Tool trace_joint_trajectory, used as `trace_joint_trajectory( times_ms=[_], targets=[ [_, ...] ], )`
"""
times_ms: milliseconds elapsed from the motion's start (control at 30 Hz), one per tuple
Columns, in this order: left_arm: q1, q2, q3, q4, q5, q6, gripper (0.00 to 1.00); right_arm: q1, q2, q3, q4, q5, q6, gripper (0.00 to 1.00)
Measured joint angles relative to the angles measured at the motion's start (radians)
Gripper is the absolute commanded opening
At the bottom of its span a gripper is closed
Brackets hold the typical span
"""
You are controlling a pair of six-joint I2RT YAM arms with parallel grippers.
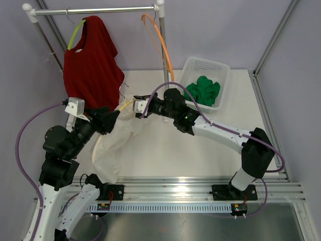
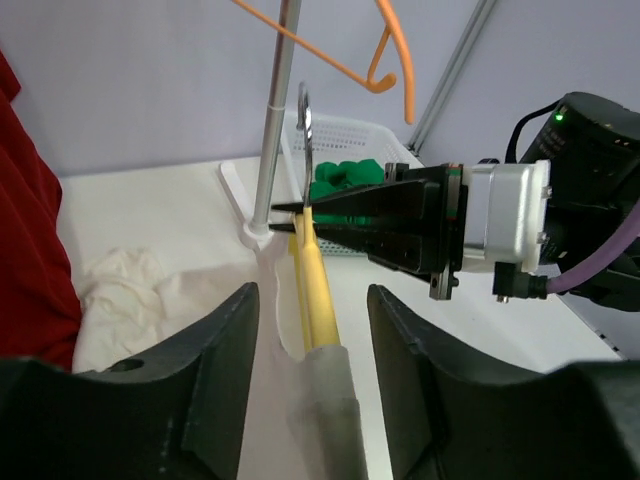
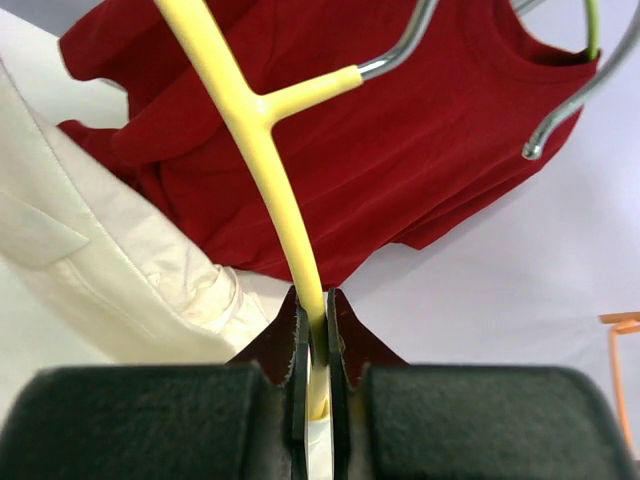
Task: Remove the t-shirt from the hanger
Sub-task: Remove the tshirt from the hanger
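A cream t-shirt (image 1: 111,150) hangs down over the white table, part of it still over one arm of a yellow hanger (image 1: 127,104). My right gripper (image 1: 137,107) is shut on the yellow hanger (image 3: 262,160) just below its fork, and the metal hook (image 3: 400,50) points away. In the right wrist view the right gripper (image 3: 316,312) pinches the yellow bar, with the cream t-shirt (image 3: 90,250) to the left. My left gripper (image 2: 313,300) is open. Its jaws stand either side of the yellow hanger (image 2: 318,290) where the cream t-shirt (image 2: 335,400) covers it, without touching.
A red t-shirt (image 1: 93,65) hangs on a green hanger from the rail (image 1: 95,10) at the back left. An empty orange hanger (image 1: 163,47) hangs to its right. A white basket (image 1: 220,70) with green cloth (image 1: 203,90) stands at the back right.
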Motion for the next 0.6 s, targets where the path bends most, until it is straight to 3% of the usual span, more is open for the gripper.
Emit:
trace_joint_trajectory(
  times_ms=[167,600],
  targets=[
    [0.0,0.0,0.003,0.035,-0.006,-0.002,0.67,0.014,-0.007,-0.006,-0.032,-0.001,0.027,0.0],
    [0.0,0.047,0.004,0.027,-0.036,0.014,0.76,0.061,-0.044,-0.043,-0.047,0.036,-0.004,0.0]
  ],
)
